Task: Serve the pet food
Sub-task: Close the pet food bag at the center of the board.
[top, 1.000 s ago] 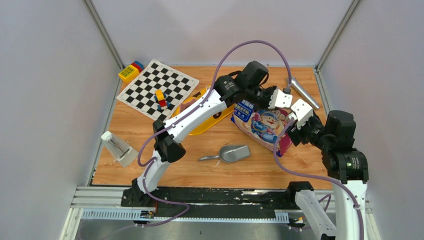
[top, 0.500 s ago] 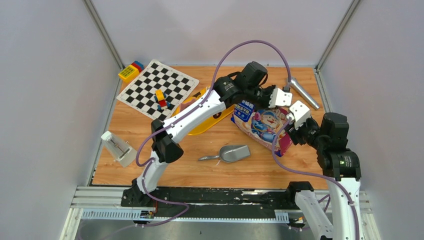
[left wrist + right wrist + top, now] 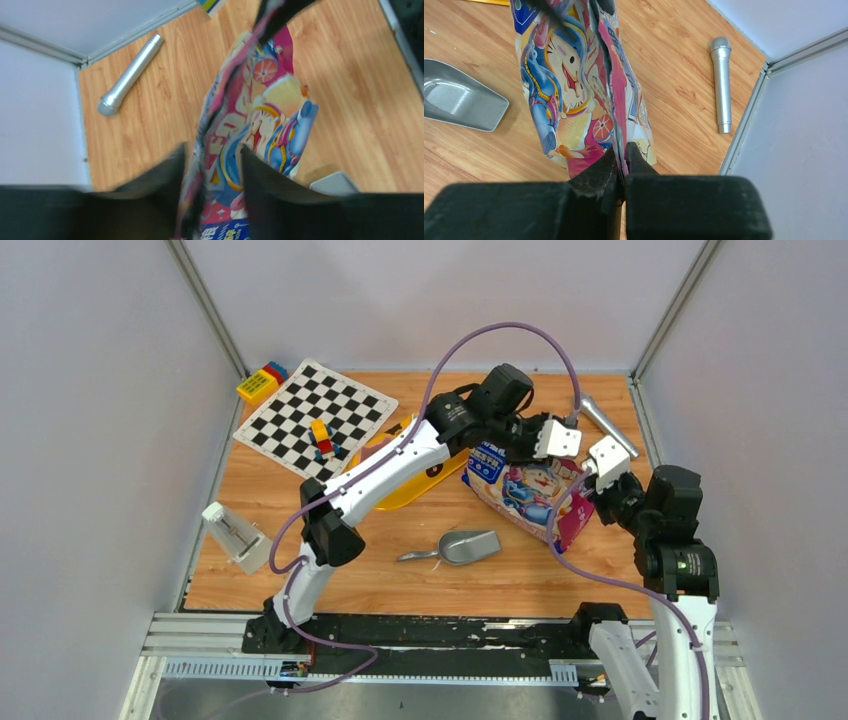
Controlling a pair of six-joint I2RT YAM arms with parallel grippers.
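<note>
The glossy blue-and-pink cat-print bag [image 3: 520,490] stands on edge on the wooden table, right of centre. The pet food itself is hidden; only the bag shows. My right gripper [image 3: 620,150] is shut on the thin top edge of the bag [image 3: 569,85] at its right end, also seen from above [image 3: 603,466]. My left gripper [image 3: 212,157] reaches over from the left. Its jaws are open and straddle the upper edge of the bag [image 3: 270,115] without pinching it. The grey scoop [image 3: 462,546] lies in front of the bag, bowl to the right.
The yellow feeder [image 3: 395,490] lies left of the bag, half hidden under my left arm. A silver microphone [image 3: 606,426] lies at the back right near the wall. A chessboard [image 3: 315,415] with toy blocks [image 3: 322,437] fills the back left. A white object [image 3: 238,537] sits at the left edge.
My left gripper has opened off the bag's top edge. My right gripper has closed on the bag's right end, and its arm has shifted slightly.
</note>
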